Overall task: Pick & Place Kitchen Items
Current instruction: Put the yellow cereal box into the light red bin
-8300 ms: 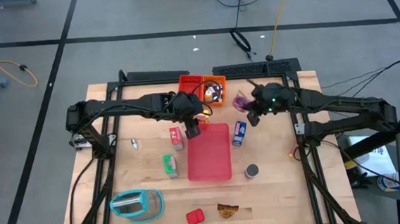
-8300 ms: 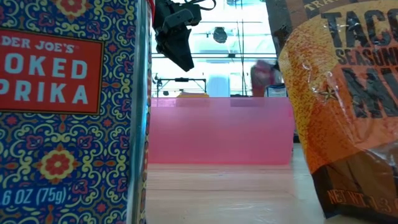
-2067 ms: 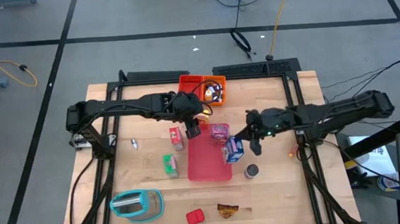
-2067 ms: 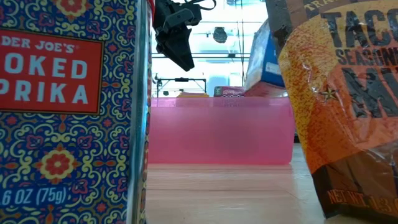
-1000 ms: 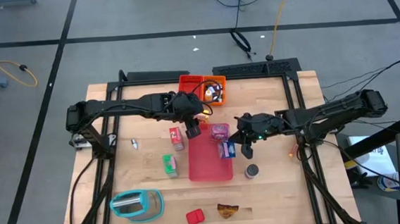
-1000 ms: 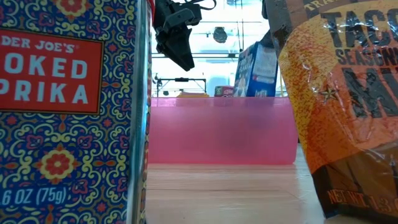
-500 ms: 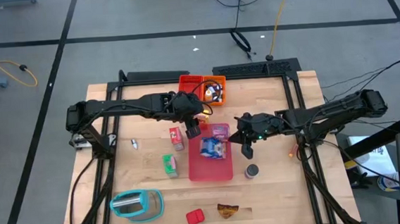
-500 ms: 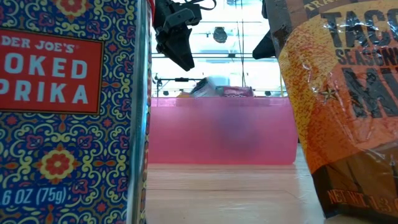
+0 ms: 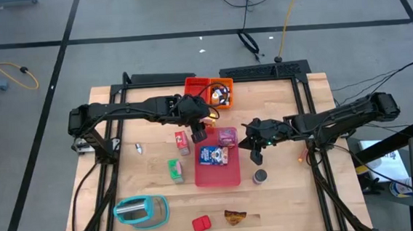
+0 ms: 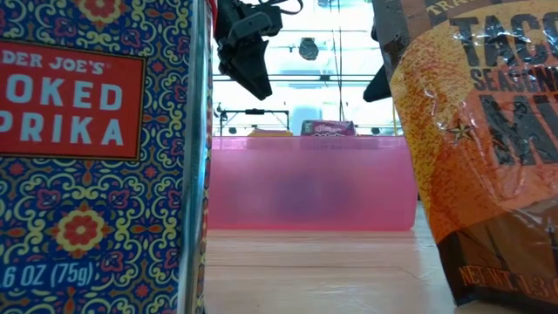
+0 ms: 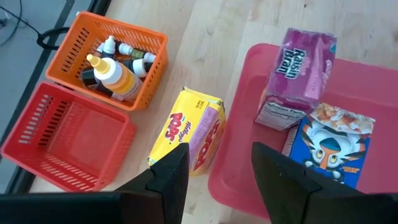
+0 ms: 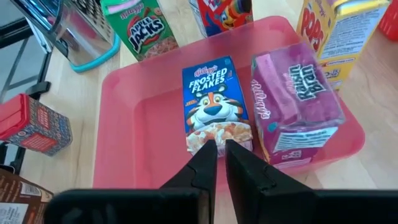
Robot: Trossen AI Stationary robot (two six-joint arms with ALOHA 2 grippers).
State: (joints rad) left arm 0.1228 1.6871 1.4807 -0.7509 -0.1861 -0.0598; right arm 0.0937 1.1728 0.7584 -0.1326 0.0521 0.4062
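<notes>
A blue cereal box [image 9: 213, 154] [image 12: 214, 102] lies flat, face up, on the floor of the pink tray [image 9: 218, 176]. A pink cereal box [image 9: 227, 136] [image 12: 295, 109] lies beside it at the tray's far end. My right gripper [image 9: 255, 154] [image 12: 216, 149] hangs shut and empty above the tray's right edge, pointing at the blue box. My left gripper [image 9: 198, 134] [image 11: 217, 168] hovers open over the tray's far left corner, holding nothing. A yellow box [image 11: 189, 134] stands on the table just beyond the tray.
An orange bin [image 9: 220, 93] with small bottles and a red bin [image 9: 197, 87] stand at the far edge. A red box [image 9: 182, 142] and a green box [image 9: 175, 169] stand left of the tray; a grey can [image 9: 259, 176] stands to its right. A teal grater [image 9: 142, 211], a red tin [image 9: 201, 223] and a brown packet [image 9: 235, 217] lie near the front.
The blue cereal box stood upright at the tray's right edge next to my right gripper a second ago. It has tipped toward the table's left into the tray and now lies flat, face up.
</notes>
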